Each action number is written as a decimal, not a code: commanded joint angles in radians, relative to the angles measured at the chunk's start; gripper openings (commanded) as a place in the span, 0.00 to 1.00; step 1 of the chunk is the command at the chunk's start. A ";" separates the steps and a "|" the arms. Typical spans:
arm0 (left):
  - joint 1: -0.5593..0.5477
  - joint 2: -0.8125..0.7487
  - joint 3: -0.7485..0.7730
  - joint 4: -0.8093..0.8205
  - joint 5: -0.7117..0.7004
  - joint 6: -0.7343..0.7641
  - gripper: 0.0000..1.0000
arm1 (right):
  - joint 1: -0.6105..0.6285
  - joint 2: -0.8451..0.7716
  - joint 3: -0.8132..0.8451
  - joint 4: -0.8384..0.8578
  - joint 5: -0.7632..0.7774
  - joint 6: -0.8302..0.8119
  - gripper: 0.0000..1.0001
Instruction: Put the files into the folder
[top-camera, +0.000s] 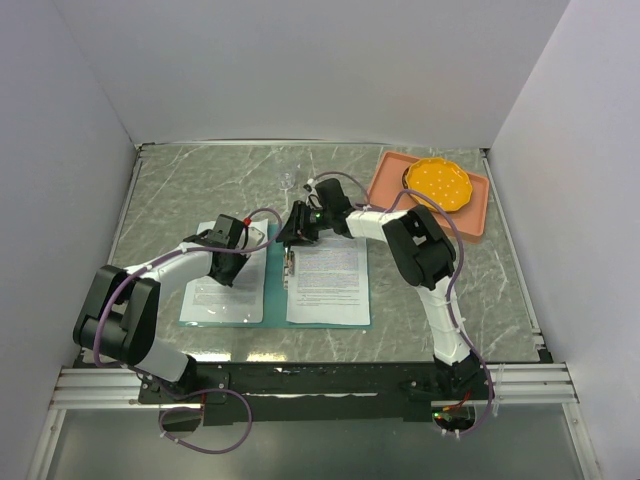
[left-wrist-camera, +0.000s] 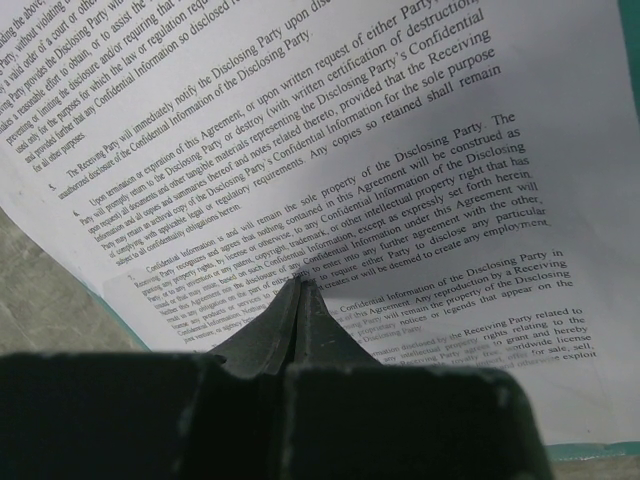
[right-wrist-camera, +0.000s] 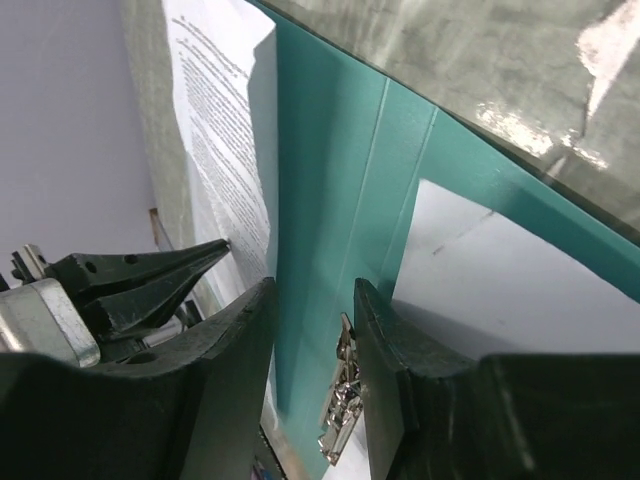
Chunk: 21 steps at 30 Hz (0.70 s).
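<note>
We see the folder lying open and flat toward the near side of the scene, slightly left of centre, its teal inside facing up. Its spine runs near to far, and a metal clip sits along it toward the far end. Both white pages resting on the folder are dense with black print. The left sheet covers the left half, with a teal margin showing along its near edge. The right sheet covers the right half, squarely aligned, its text in short numbered paragraphs. Between the two pages a bare teal strip of the spine stays visible.
</note>
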 joint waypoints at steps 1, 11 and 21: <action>0.004 -0.030 -0.003 0.028 0.016 0.019 0.01 | 0.007 -0.031 -0.022 0.107 -0.029 0.048 0.44; 0.011 -0.039 -0.012 0.034 0.013 0.028 0.01 | 0.008 -0.058 -0.059 0.149 -0.042 0.075 0.42; 0.014 -0.047 -0.013 0.033 0.015 0.025 0.01 | 0.008 -0.087 -0.117 0.250 -0.072 0.131 0.40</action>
